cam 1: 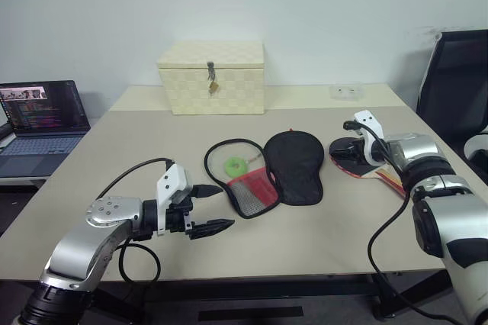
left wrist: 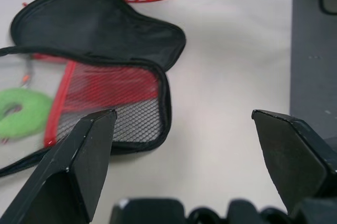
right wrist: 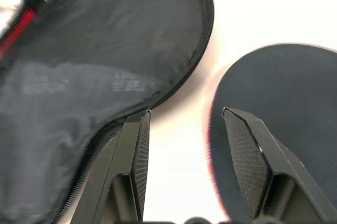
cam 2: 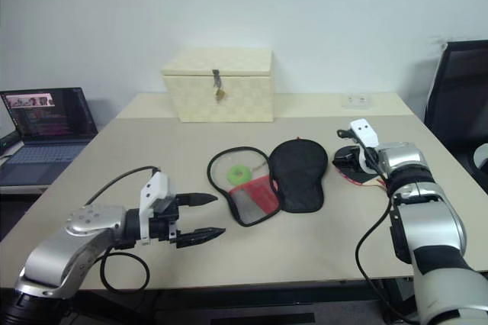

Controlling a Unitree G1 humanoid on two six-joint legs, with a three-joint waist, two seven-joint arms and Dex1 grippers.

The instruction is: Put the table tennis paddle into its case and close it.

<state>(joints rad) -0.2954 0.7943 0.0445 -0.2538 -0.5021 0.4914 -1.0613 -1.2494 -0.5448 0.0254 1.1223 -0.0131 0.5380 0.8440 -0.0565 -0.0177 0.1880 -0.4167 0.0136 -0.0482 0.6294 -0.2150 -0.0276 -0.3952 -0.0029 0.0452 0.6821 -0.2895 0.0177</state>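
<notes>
The case [cam 1: 263,168] lies unzipped and spread flat mid-table: a mesh half with a red panel and a green ring [cam 1: 233,165], and a plain black half [cam 1: 296,163] to its right. The table tennis paddle [cam 1: 352,163] rests on the table to the right of the case, black face up, its wooden handle [cam 1: 390,181] pointing toward the right edge. My right gripper [cam 1: 345,149] hovers open over the gap between the paddle [right wrist: 284,87] and the black half [right wrist: 95,50], holding nothing. Left of the mesh half, my left gripper [cam 1: 210,208] is wide open and empty.
A cream checkered latched box [cam 1: 212,77] stands at the back of the table [cam 1: 328,233]. An open laptop [cam 1: 42,115] sits on a lower surface to the left. A black chair [cam 1: 457,81] stands at the right. A small clear object [cam 1: 347,92] lies near the far edge.
</notes>
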